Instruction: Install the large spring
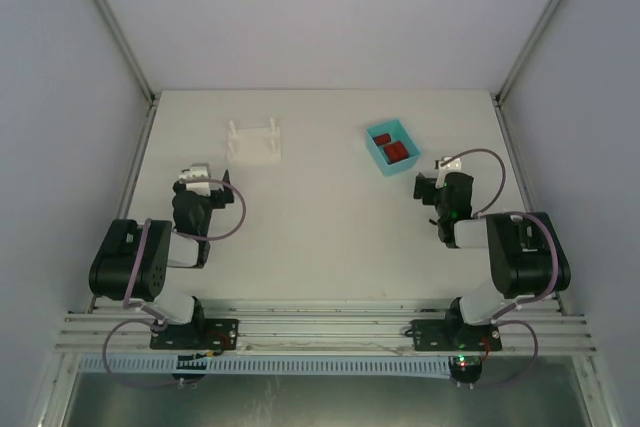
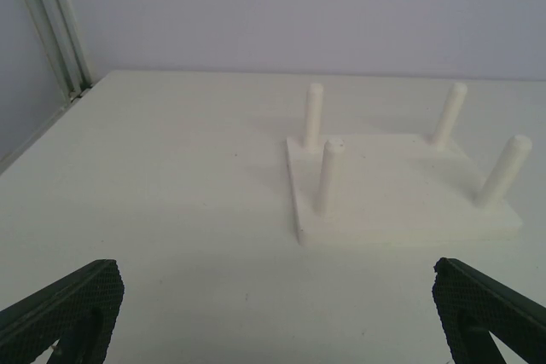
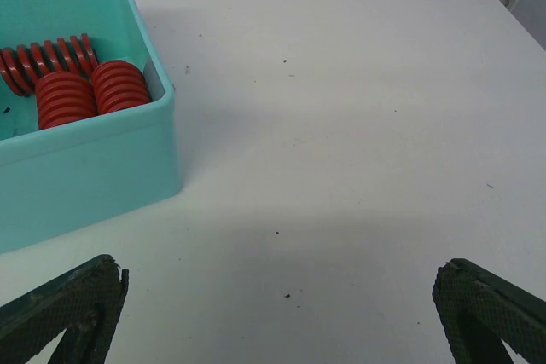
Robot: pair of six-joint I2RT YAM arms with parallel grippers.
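Observation:
A white base plate with several upright pegs (image 1: pixel 254 143) stands at the back left of the table; it also shows in the left wrist view (image 2: pixel 401 198), ahead of my left gripper. A teal bin (image 1: pixel 391 149) at the back right holds red springs (image 3: pixel 81 83): two thick ones side by side and a thinner one lying behind them. My left gripper (image 1: pixel 205 187) is open and empty, short of the plate. My right gripper (image 1: pixel 432 190) is open and empty, just near and right of the bin (image 3: pixel 85 168).
The white table (image 1: pixel 320 237) is ringed by grey walls with metal corner posts (image 1: pixel 115 37). An aluminium rail (image 1: pixel 320 332) carries both arm bases at the near edge.

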